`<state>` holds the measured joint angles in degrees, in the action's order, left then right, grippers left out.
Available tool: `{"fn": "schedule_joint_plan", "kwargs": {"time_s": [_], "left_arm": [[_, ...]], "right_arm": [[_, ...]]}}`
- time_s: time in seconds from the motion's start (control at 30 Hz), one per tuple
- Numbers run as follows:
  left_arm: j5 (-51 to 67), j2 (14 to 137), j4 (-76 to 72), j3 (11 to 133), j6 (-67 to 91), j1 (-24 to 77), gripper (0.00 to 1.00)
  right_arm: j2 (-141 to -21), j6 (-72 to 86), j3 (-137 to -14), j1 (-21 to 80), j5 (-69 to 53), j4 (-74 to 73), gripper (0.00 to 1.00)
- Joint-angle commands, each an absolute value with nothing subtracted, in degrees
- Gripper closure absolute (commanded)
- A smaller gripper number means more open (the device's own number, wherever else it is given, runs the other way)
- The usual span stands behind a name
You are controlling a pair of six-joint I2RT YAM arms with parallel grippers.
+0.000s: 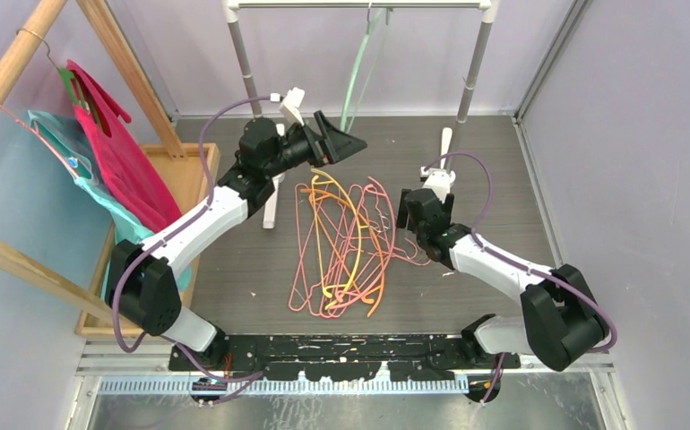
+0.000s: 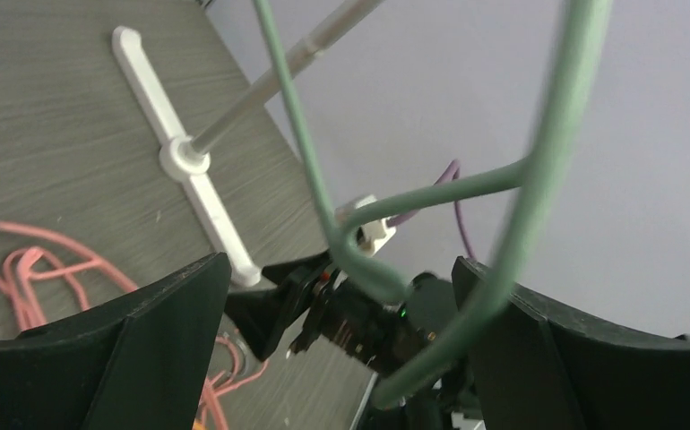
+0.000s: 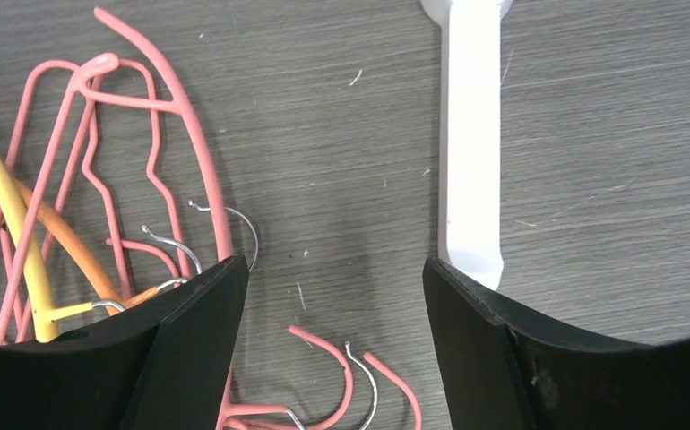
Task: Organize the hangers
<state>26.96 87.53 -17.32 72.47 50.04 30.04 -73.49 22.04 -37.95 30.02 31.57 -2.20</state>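
A dark wood-grain table (image 1: 503, 179) was seen from above, with two robot arms bolted at its near edge. A tangled pile of bare hangers (image 1: 346, 242) was spread flat at the middle of the table, between the two arms. Most of them were thin pink wire hangers (image 3: 158, 170), with a thicker yellow hanger (image 3: 19, 242) and an orange hanger (image 3: 73, 251) crossed among them. One grey-green hanger (image 1: 359, 72) was kept apart from the pile and was hooked on a white rail (image 1: 359, 4) at the far edge. The left gripper (image 1: 346, 141) was raised off the table beside the lower part of that hanger. In the left wrist view its jaws were spread wide and a lower corner of the grey-green hanger was framed between them, not clamped. Whether the hanger touched the right-hand finger (image 2: 521, 358) could not be told. The right gripper (image 3: 334, 287) was pointed down at the table just beside the right edge of the pile. Its jaws were held well apart, and pink hanger ends and a wire hook were seen between them. Wire hooks lay near its left finger (image 3: 180, 340), and a white foot of the rail stand (image 3: 471, 134) lay just beyond its right finger. At the left, a wooden rack (image 1: 10, 63) was hung with a magenta garment (image 1: 122, 161) and a teal garment (image 1: 64, 143) above a wooden tray (image 1: 185, 179).
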Motion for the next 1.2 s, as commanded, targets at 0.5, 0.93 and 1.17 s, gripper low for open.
{"fn": "schedule_joint_plan", "kwargs": {"time_s": [0.5, 0.93, 1.17], "left_arm": [[22.55, 74.01, -9.10, 49.83, 34.10, 28.04, 0.02], [15.73, 70.40, -1.11, 45.56, 26.99, 33.44, 0.02], [11.67, 67.43, 3.66, 47.10, 23.62, 39.50, 0.00]], "right_arm": [[-81.19, 25.54, -38.62, 29.79, 16.64, 5.07, 0.33], [-86.46, 26.45, -39.16, 29.78, 13.52, 6.57, 0.59], [-84.64, 26.96, -39.13, 29.79, 13.62, 6.06, 0.97]]}}
